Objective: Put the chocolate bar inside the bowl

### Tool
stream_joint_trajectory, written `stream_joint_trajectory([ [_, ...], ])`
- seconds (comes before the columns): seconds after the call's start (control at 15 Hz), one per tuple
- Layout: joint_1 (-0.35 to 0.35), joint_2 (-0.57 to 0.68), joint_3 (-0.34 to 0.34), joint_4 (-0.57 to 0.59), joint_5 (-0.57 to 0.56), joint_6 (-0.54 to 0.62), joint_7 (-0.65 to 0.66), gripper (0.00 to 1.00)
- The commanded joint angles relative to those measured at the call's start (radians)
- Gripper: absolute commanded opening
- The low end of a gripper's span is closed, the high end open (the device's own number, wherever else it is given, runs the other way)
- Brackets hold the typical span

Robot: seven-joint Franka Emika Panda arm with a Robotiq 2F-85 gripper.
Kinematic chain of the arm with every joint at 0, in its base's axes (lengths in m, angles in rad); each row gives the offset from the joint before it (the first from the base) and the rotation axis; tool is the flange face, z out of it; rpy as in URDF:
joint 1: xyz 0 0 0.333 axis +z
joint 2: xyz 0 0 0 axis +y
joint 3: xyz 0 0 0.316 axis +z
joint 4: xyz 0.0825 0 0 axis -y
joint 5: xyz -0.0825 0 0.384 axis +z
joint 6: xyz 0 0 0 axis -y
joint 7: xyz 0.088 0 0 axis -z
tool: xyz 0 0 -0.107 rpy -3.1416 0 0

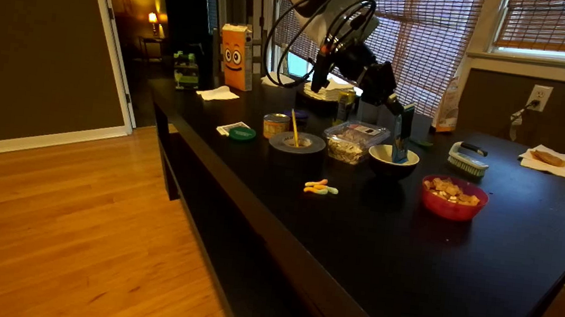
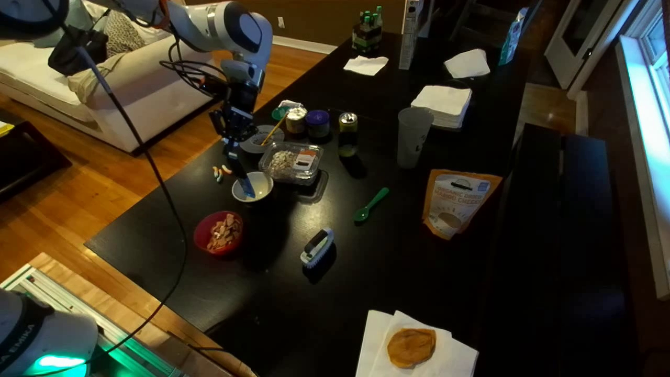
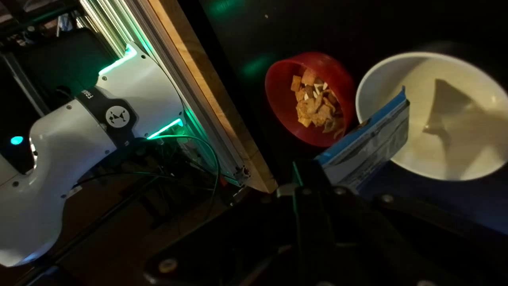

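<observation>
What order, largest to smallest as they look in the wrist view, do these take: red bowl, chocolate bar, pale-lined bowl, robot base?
1. Robot base
2. Pale-lined bowl
3. Red bowl and chocolate bar: too alike to rank, since the bar looks nearer.

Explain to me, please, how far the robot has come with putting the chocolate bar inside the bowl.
Done: the chocolate bar is picked up; the fingers grip one end. In hand: both exterior views show its lower end at the pale inside of the bowl; whether it touches the bottom, I cannot tell. Left: the release, as the fingers hold it, then probably withdrawing.
</observation>
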Motion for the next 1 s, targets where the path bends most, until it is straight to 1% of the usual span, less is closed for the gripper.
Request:
stream_joint_trajectory([
  [0.0,-0.007,0.024,0.015,0.013,0.042,0.005,-0.047,0.00],
  [0.53,-0.015,0.105,-0.010,0.052,0.057,0.001,-0.035,0.00],
  [0.93,-0.025,0.139,-0.021,0.077,0.067,0.035,-0.020,0.00],
])
